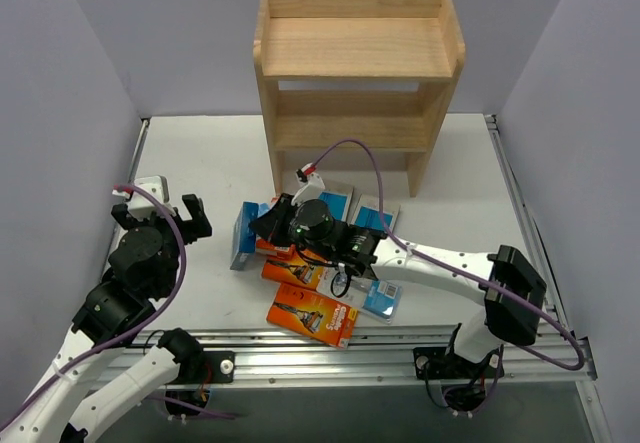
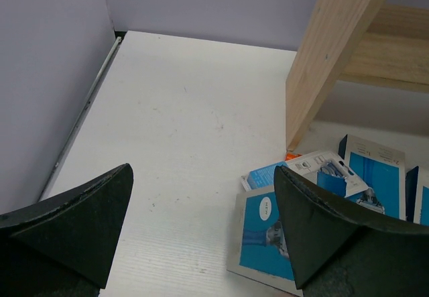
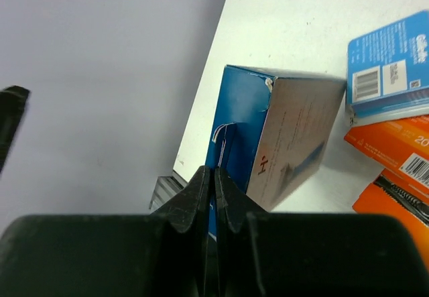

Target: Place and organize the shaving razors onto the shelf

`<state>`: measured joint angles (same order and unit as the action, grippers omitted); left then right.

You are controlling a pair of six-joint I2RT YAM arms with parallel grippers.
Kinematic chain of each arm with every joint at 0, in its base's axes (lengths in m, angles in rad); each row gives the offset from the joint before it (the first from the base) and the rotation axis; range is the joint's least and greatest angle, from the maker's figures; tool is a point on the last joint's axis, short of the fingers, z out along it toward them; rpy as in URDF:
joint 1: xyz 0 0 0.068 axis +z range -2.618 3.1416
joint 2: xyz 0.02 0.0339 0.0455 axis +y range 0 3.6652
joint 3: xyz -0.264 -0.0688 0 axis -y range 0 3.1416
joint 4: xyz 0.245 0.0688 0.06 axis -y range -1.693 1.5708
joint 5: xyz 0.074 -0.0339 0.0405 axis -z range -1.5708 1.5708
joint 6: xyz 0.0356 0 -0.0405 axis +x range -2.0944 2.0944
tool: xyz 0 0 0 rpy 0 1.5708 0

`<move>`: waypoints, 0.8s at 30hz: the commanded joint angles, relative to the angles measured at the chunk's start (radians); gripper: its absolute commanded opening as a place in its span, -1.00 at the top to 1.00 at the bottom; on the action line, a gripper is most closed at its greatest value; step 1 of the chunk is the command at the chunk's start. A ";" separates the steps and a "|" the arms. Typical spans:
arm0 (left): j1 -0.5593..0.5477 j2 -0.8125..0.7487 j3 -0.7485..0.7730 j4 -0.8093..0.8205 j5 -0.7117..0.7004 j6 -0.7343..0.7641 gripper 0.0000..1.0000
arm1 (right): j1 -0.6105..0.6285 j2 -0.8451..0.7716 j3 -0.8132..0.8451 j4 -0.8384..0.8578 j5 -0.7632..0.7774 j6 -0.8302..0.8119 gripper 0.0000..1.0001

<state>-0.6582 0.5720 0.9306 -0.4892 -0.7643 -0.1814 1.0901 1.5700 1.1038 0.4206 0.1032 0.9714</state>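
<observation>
The right gripper [image 3: 214,174] is fully closed, its 2 black fingers pressed together. Its tips sit right against the narrow blue side of a blue cardboard razor box with a white printed face [image 3: 295,133]. They pinch a thin edge or flap of it. That box is held up in the air over the left end of the pile of packs. Its long axis runs roughly from the near edge of the white surface [image 1: 210,158] toward the far edge, and its white face is turned right, toward the other packs.

The left gripper [image 2: 201,176] is spread wide and holds nothing. It hovers over bare surface left of the pile and points toward the far edge.

The other razor packs lie flat around the middle of the surface:
- 3 orange razor boxes: one [image 1: 300,270] lies at the left end of the pile, another partly under the right arm. The third [image 1: 312,315] is closest to the near edge, with its long axis roughly left to right.
- A clear blister pack with a blue label [image 1: 382,300] lies just right of the orange boxes.
- 2 flat blue-and-white packs [image 1: 335,201] [image 1: 378,215] lie near the feet of the shelf, partly hidden by the arm.

The light wooden 3-tier shelf [image 1: 355,5] stands at the middle of the far edge, its open front facing the arms.
</observation>
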 commanded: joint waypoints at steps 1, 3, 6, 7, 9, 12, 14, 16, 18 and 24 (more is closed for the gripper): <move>-0.001 0.015 0.010 0.040 -0.013 -0.013 -0.89 | -0.021 -0.105 0.082 -0.009 0.052 -0.053 1.00; -0.001 0.019 0.011 0.038 -0.010 -0.013 -0.90 | -0.032 -0.132 0.096 -0.040 0.059 -0.068 1.00; -0.001 0.017 0.010 0.040 -0.010 -0.012 -0.90 | -0.053 -0.169 0.126 -0.077 0.069 -0.089 1.00; -0.001 0.017 0.010 0.040 -0.012 -0.013 -0.89 | -0.058 -0.179 0.134 -0.085 0.070 -0.095 1.00; -0.001 0.017 0.008 0.040 -0.010 -0.012 -0.89 | -0.073 -0.201 0.163 -0.115 0.072 -0.108 1.00; -0.001 0.017 0.008 0.041 -0.007 -0.012 -0.90 | -0.087 -0.234 0.200 -0.149 0.084 -0.134 1.00; -0.001 0.019 0.007 0.041 -0.006 -0.012 -0.89 | -0.091 -0.251 0.212 -0.169 0.099 -0.151 1.00; -0.001 0.020 0.008 0.043 0.000 -0.012 -0.89 | -0.101 -0.271 0.229 -0.193 0.115 -0.163 1.00; 0.000 0.023 0.007 0.044 0.017 -0.012 -0.89 | -0.108 -0.290 0.237 -0.204 0.130 -0.163 1.00; -0.004 0.009 -0.038 0.181 0.426 0.060 -0.88 | -0.114 -0.329 0.222 -0.215 0.164 -0.143 1.00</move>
<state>-0.6586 0.5892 0.9123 -0.4335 -0.5846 -0.1650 0.9813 1.2858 1.2949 0.1665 0.2203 0.8322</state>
